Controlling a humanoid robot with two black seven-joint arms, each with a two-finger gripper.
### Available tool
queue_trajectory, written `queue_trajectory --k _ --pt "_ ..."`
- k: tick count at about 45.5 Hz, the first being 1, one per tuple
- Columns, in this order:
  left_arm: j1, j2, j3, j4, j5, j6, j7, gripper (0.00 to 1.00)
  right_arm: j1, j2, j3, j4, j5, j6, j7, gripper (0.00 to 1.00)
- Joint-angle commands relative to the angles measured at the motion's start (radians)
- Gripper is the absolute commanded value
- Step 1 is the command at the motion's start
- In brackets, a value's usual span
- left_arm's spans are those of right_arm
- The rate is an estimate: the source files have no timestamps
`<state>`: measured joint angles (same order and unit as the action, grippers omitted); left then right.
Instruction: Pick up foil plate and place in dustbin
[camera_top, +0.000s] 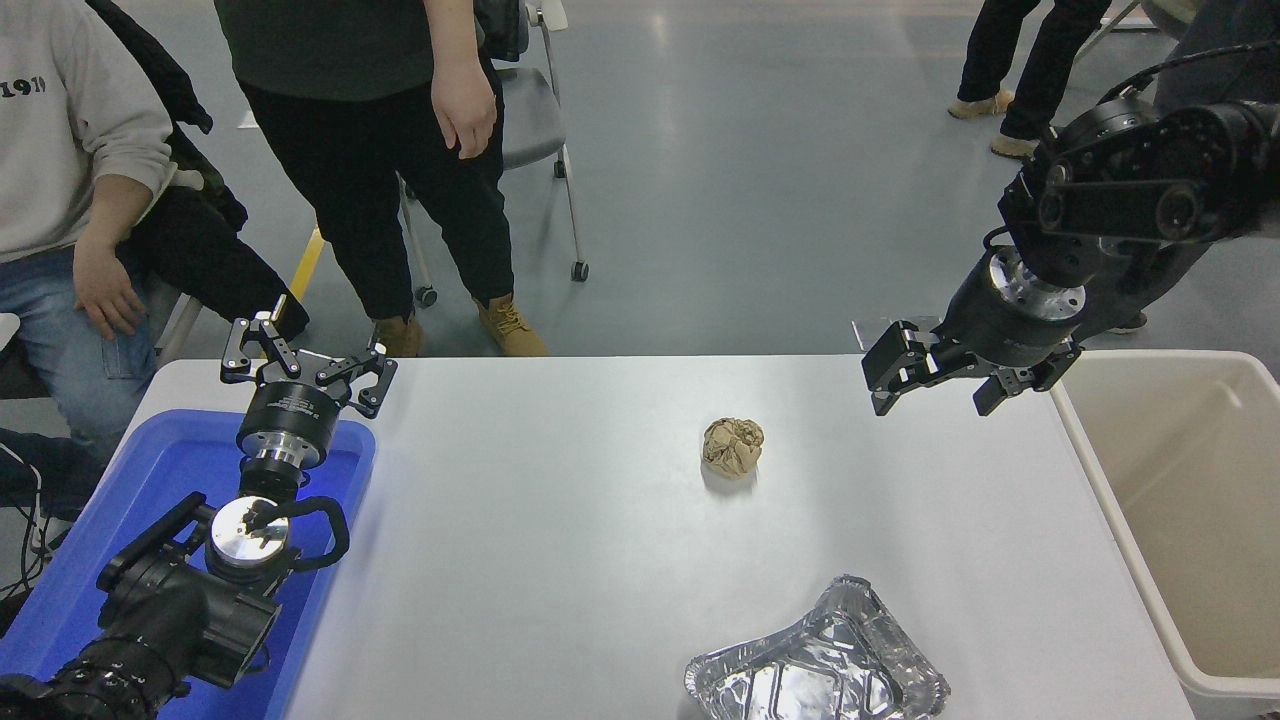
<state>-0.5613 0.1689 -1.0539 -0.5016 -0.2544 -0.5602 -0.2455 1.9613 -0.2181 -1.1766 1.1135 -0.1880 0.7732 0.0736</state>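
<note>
While the foil plate (817, 665) lies at the table's (560, 560) near edge, partly cut off by the frame, bare tabletop separates it from the right gripper (930, 385), which hangs spread wide and empty near the far right, beside the dustbin (1110, 490). The plate is silver, crinkled and bent. The left gripper (308, 365), parked over the blue tray (120, 500), is also spread and empty.

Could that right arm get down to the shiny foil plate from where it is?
Probably yes: the right gripper hangs open above the table, and nothing lies between it and the foil plate.
</note>
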Motion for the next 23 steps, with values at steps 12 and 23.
queue_trajectory --k 12,23 --pt "0.000 0.000 0.000 0.000 0.000 0.000 0.000 0.99 -0.041 0.009 -0.012 -0.044 -0.010 0.001 0.000 1.00" --pt "0.000 0.000 0.000 0.000 0.000 0.000 0.000 0.99 -0.044 -0.007 -0.014 -0.047 -0.008 0.000 0.000 1.00"
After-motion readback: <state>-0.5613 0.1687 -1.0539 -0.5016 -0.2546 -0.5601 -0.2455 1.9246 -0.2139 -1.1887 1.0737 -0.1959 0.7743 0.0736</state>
